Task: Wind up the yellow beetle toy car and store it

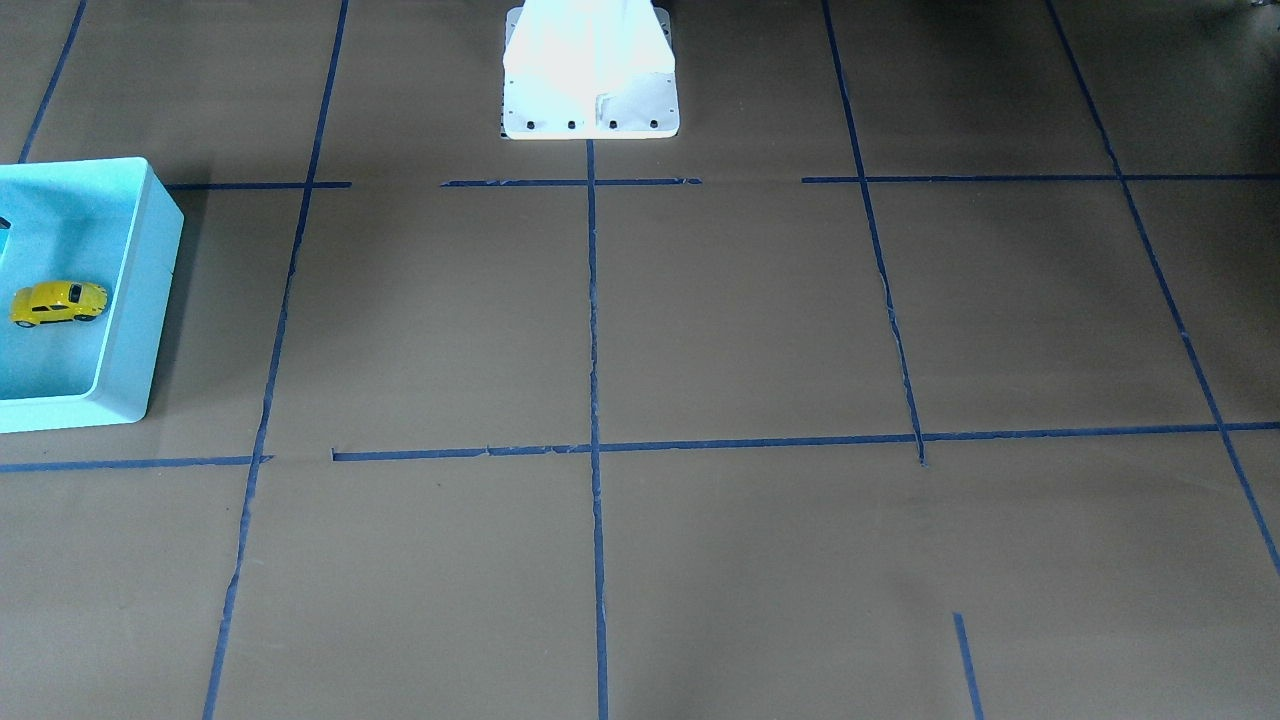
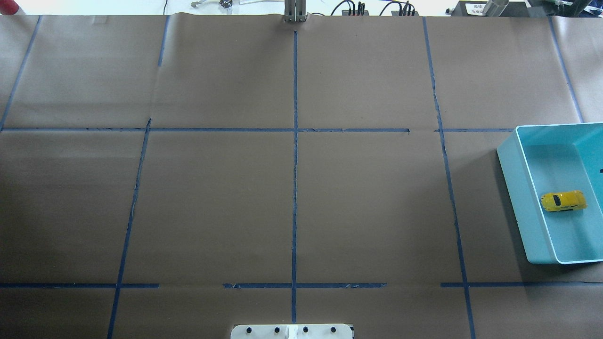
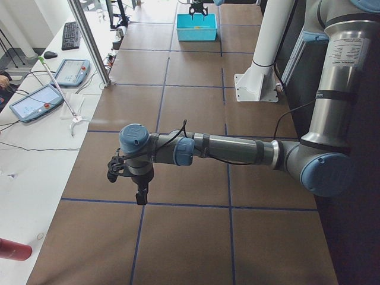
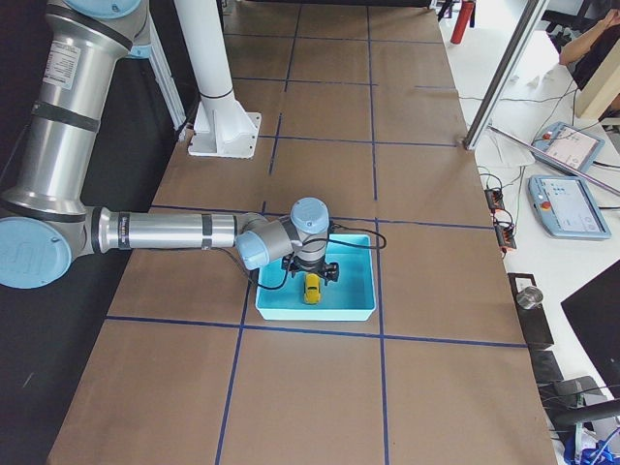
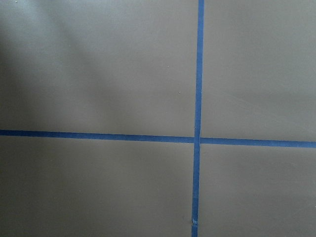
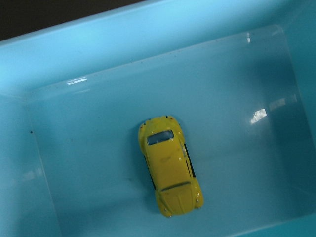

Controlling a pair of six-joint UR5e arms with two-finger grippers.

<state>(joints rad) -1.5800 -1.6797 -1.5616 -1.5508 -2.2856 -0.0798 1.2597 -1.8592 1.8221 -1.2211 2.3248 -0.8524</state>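
Note:
The yellow beetle toy car (image 1: 58, 303) lies on its wheels on the floor of the turquoise bin (image 1: 140, 300), free of any grip. It also shows in the overhead view (image 2: 563, 201), inside the bin (image 2: 518, 188), and in the right wrist view (image 6: 170, 165). My right gripper (image 4: 310, 274) hangs just above the car (image 4: 312, 291) over the bin (image 4: 291, 308); it is open. My left gripper (image 3: 141, 193) hangs over bare brown table far from the bin (image 3: 196, 29); it is open. Neither wrist view shows fingers.
The white robot base (image 1: 590, 80) stands at the table's middle edge. Blue tape lines (image 2: 295, 141) grid the brown table. A side bench holds tablets (image 3: 35, 101) and a red object (image 3: 12, 249). A metal post (image 4: 499, 77) stands beside the table.

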